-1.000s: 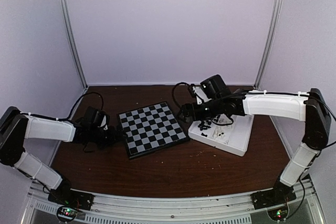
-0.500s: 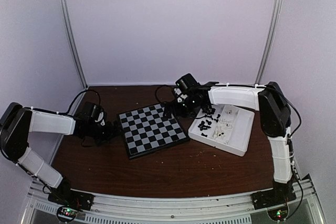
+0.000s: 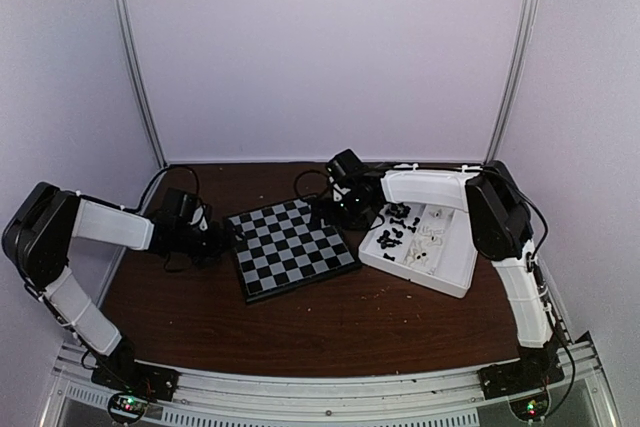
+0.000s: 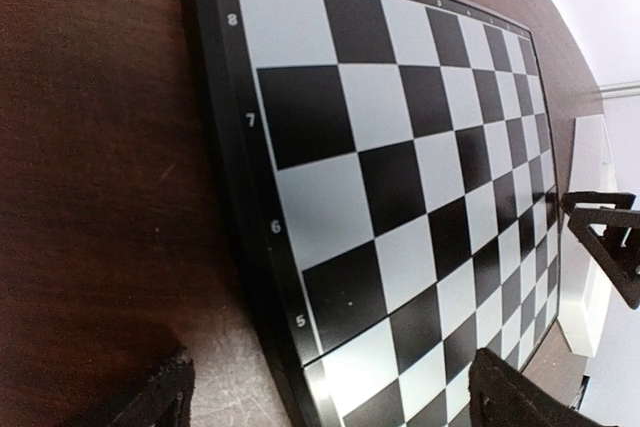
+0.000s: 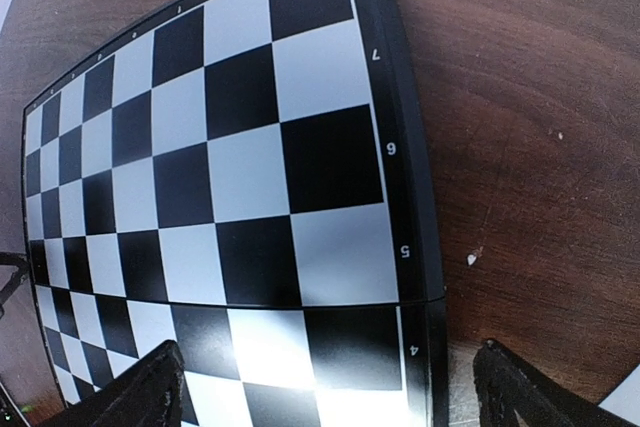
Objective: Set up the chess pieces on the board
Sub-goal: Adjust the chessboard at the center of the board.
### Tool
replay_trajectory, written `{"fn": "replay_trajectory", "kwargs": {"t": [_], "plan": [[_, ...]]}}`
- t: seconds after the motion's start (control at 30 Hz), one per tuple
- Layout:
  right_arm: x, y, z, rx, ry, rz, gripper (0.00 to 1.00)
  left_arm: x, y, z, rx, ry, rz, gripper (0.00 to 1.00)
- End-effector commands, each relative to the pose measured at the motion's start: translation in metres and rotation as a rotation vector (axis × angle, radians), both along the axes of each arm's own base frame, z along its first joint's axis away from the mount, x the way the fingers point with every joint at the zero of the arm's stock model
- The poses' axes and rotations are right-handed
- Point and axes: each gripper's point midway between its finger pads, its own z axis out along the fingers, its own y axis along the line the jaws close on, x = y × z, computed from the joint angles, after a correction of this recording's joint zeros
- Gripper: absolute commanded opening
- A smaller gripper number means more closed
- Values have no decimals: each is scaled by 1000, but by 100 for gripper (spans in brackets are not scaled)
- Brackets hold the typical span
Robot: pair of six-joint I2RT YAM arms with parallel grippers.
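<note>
The board (image 3: 288,248) lies bare on the brown table, with none of the chess pieces on it. The black chess pieces (image 3: 392,238) and the white ones (image 3: 428,251) lie in a white tray (image 3: 452,283) to the board's right. My left gripper (image 3: 225,240) is low at the board's left edge and open. In the left wrist view the left gripper (image 4: 335,402) straddles the rim of the board (image 4: 400,167) near row 5. My right gripper (image 3: 322,215) is open at the board's right edge. The right gripper (image 5: 335,397) straddles the rim of the board (image 5: 230,177) near row 4.
The tray touches nothing on the board side; its white wall (image 4: 583,237) shows beyond the board in the left wrist view, and a corner (image 5: 625,409) in the right wrist view. Enclosure walls and metal posts (image 3: 135,67) ring the table. Cables trail behind both wrists.
The right arm has swung left from above the tray to the board's right edge. The left arm has moved closer to the board's left edge. Both grippers stay open.
</note>
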Motion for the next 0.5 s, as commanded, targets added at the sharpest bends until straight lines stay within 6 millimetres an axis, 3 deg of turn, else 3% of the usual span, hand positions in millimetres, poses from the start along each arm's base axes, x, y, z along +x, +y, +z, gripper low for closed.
{"fn": "replay_trajectory", "kwargs": {"t": [0.0, 0.23, 0.47], "plan": [[0, 2, -5, 21, 36, -29, 100, 14, -8, 6, -31, -32, -27, 96], [-23, 26, -1, 174, 130, -19, 100, 24, -12, 9, -8, -58, -54, 96], [-47, 23, 16, 230, 148, -31, 100, 31, -25, 1, -40, -38, -106, 95]]}}
